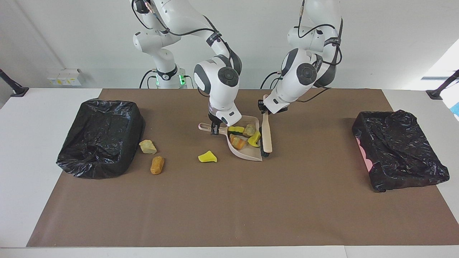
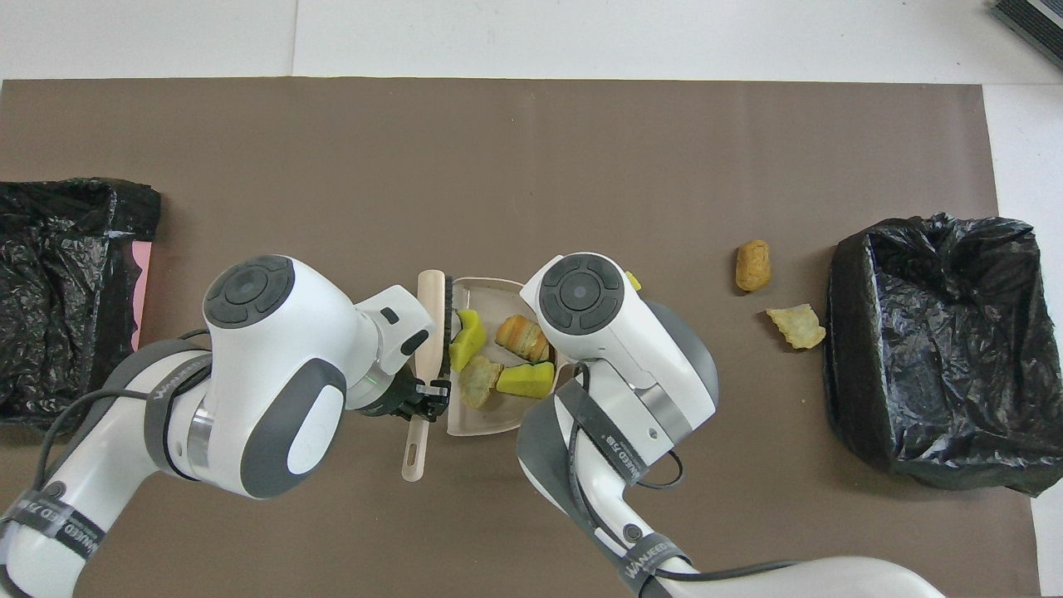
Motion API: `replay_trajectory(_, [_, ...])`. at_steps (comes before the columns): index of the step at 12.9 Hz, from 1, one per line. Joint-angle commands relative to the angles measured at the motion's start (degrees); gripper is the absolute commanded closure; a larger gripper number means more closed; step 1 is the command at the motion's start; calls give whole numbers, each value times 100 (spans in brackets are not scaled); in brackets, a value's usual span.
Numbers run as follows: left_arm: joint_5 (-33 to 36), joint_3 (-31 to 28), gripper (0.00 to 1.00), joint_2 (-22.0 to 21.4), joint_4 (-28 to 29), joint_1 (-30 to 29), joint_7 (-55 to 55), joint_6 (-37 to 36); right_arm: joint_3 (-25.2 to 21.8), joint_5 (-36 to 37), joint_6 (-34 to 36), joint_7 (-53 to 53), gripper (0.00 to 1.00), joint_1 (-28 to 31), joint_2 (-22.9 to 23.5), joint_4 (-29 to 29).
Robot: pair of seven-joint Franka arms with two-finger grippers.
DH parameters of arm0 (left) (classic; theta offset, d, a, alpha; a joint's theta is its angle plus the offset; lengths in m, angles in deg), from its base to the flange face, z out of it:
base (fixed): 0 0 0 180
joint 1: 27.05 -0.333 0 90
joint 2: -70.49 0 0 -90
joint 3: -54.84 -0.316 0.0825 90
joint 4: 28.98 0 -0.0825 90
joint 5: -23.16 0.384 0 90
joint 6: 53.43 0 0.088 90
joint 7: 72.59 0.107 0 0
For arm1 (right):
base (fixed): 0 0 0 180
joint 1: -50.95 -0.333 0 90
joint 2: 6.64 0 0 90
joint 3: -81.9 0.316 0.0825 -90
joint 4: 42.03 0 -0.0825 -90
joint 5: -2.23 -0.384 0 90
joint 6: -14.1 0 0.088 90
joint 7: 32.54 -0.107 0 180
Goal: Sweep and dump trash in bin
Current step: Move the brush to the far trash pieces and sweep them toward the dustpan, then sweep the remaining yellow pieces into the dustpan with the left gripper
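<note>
Facing view: the brush (image 1: 266,131) is held by its handle in the closed fingers of the left gripper (image 1: 264,111), and its bristles are held above the open mouth of the dustpan (image 1: 247,154), so the long axis of the brush is laid along that mouth, running away from the robots. The handle of the dustpan is gripped by the closed fingers of the right gripper (image 1: 214,129). Four pieces of trash (image 1: 244,136) are seen inside the pan, near the middle of the brown mat (image 1: 229,215).

Three pieces are left on the mat, all toward the right arm's end: a yellow wedge (image 1: 207,157) just beside the pan, then an orange lump (image 1: 157,165) and a tan lump (image 1: 147,146) close to the black bin (image 1: 102,138) at that end. A second black bin (image 1: 398,150) is placed at the left arm's end.

These scraps are found on the closed side of the pan, away from the brush. It is judged that the brush must be carried over the pan, or the pan turned, before they can be swept.
</note>
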Motion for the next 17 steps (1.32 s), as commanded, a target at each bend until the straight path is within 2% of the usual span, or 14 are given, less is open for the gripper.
replay_trajectory(1, [299, -41, 100, -365, -52, -191, -91, -133, 27, -98, -114, -50, 100, 70, -41, 105])
replay_trajectory(5, [819, -41, 100, -998, -88, -403, -223, -1186, 26, -133, -88, -59, 100, 88, -33, 70])
replay_trajectory(7, [864, -41, 100, -1034, -35, -438, -232, -1172, 26, -133, -62, -234, 100, 123, -24, 0])
replay_trajectory(8, [864, -33, 100, -1034, 17, -673, -154, -1005, 35, -150, -70, -261, 100, 184, -24, -27])
replay_trajectory(11, [872, -41, 100, -903, 289, -964, 765, -189, 35, -334, -18, -253, 100, 281, -85, -150])
replay_trajectory(12, [881, -41, 100, -702, 290, -1018, 1014, -108, 27, -387, -18, -227, 100, 299, -103, -150])
replay_trajectory(14, [1135, -33, 100, -185, 281, -931, 981, 216, 35, -388, -44, -200, 100, 316, -112, -124])
replay_trajectory(17, [1136, -15, 100, -85, 430, -687, 902, 437, 26, -292, -123, -165, 100, 238, -103, -18])
